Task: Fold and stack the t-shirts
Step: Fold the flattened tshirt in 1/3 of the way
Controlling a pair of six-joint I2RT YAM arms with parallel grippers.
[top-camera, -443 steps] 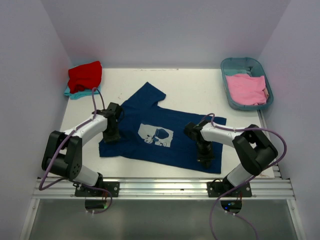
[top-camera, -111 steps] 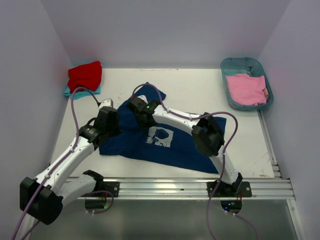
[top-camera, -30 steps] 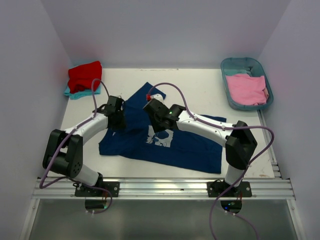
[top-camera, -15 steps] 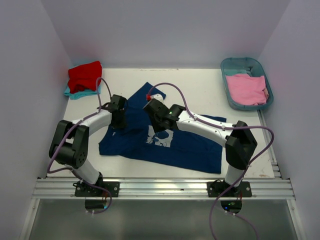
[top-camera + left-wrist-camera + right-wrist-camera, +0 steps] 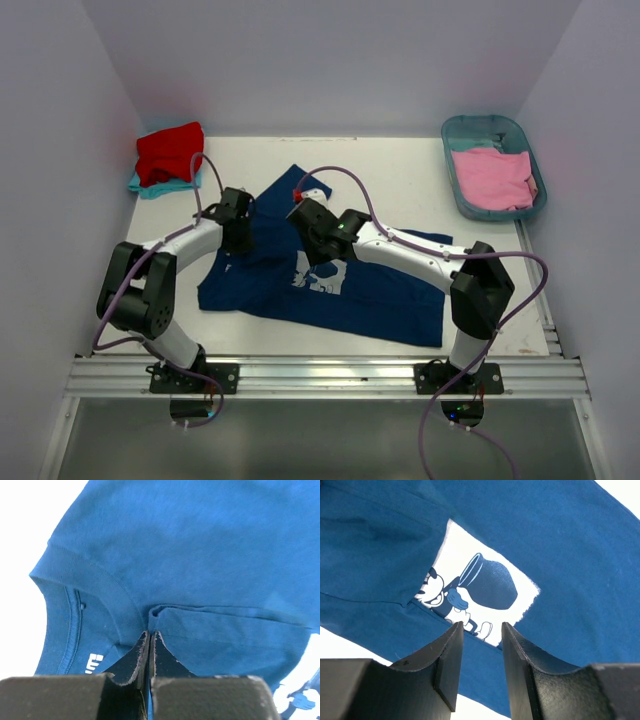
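A navy t-shirt (image 5: 375,290) lies spread on the white table, its left part folded over part of the pale cartoon-mouse print (image 5: 320,277). My left gripper (image 5: 242,238) is at the shirt's left side near the collar. In the left wrist view it (image 5: 150,632) is shut, tips pinching a folded edge of the navy t-shirt (image 5: 200,555). My right gripper (image 5: 318,255) hangs over the print. The right wrist view shows it (image 5: 481,626) open above the print (image 5: 480,585) with nothing between its fingers. A red t-shirt (image 5: 170,150) lies on a teal t-shirt (image 5: 148,186) at back left.
A teal oval tub (image 5: 452,132) at the back right holds a pink t-shirt (image 5: 492,178). Pale walls enclose the table on three sides. A metal rail (image 5: 330,375) with both arm bases runs along the near edge.
My left gripper has closed onto the fold of the navy t-shirt near the collar. The right arm has moved up and over the print, jaws now open.
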